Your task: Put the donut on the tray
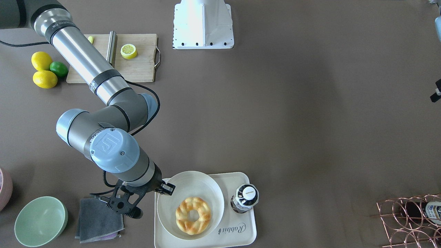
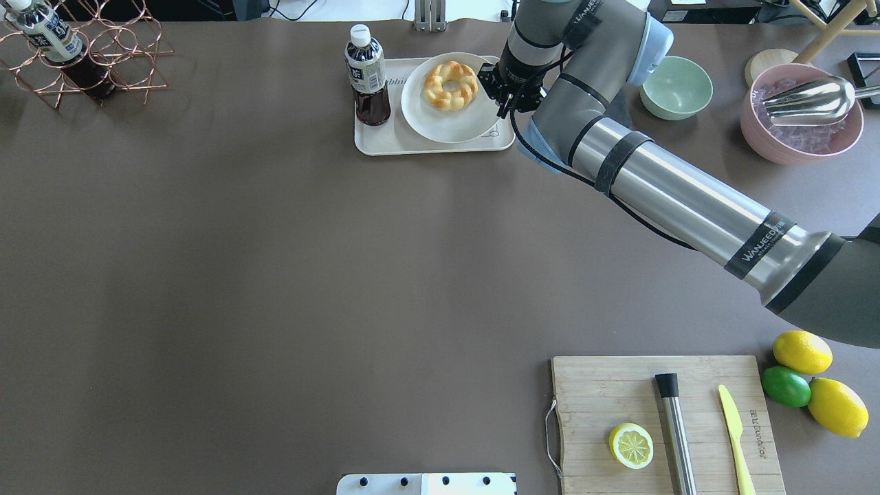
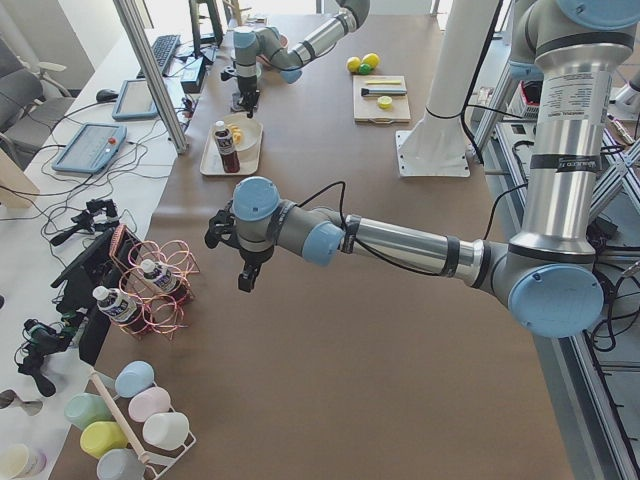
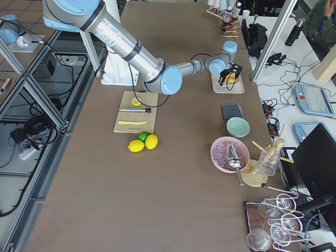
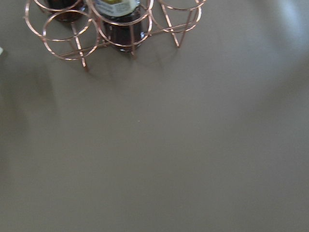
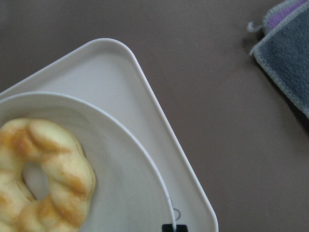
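The golden braided donut (image 1: pixel 193 215) (image 2: pixel 450 86) (image 6: pixel 43 179) lies in a round white bowl (image 1: pixel 206 186) (image 2: pixel 447 124) (image 6: pixel 125 169). The bowl stands on the cream tray (image 1: pixel 237 234) (image 2: pixel 385 141) (image 6: pixel 111 72) with the "Rabbit" script. My right gripper (image 1: pixel 165 188) (image 2: pixel 507 96) (image 6: pixel 174 228) is at the bowl's rim on the side away from the bottle. Its fingertips look closed on that rim. My left gripper (image 3: pixel 245 275) hangs over bare table near the wire rack, far from the tray. It is open.
A dark drink bottle (image 1: pixel 245 199) (image 2: pixel 368 75) stands on the tray beside the bowl. A grey cloth (image 1: pixel 98 218) (image 6: pixel 289 63) and a green bowl (image 1: pixel 40 221) lie next to the right arm. A copper wire rack (image 2: pixel 82 48) (image 5: pixel 111 29) and a cutting board (image 2: pixel 619 399) stand further off.
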